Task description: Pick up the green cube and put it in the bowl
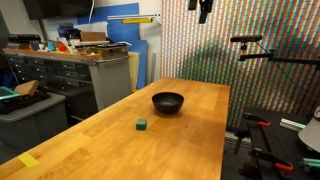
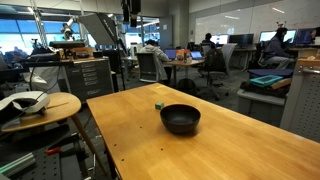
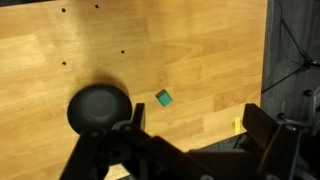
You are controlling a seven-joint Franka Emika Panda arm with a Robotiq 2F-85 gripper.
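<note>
1. Holds the black two-fingered claw (image 3: 197, 138) high above the light wooden tabletop (image 3: 200, 40), looking straight down on it in the wrist view.
2. Shows the claw's two dark fingers (image 3: 128, 128) spread wide apart at the bottom of the wrist view, with bare wood in the gap and nothing gripped.
3. Reaches into both exterior views only from the top edge, as a dark lower end of the arm (image 1: 203, 8) well clear of the tabletop; hides the rest of the arm out of frame.
4. Touches nothing on the tabletop.
5. Leaves the tiny dark green cube (image 3: 163, 98) flat on the wood, outside the round, shallow, glossy black bowl (image 3: 99, 108).
6. Places the cube near the bowl but apart from it, with a strip of bare wood between them; in the wrist view, to the right of the bowl and slightly higher in the picture.
7. Puts the cube, in the wrist view, above the gap between the fingers, nearer to the left one in the picture.
8. In an exterior view, sets the cube (image 1: 143, 125) nearer the camera than the bowl (image 1: 168, 102) and a little to its left; in an exterior view, beyond the bowl (image 2: 180, 119), just past its far rim.
9. Stands the bowl upright, well inside the tabletop edges.
10. Shows a flat yellow tape patch (image 1: 28, 159) near a tabletop corner, well apart from cube and bowl.
</note>
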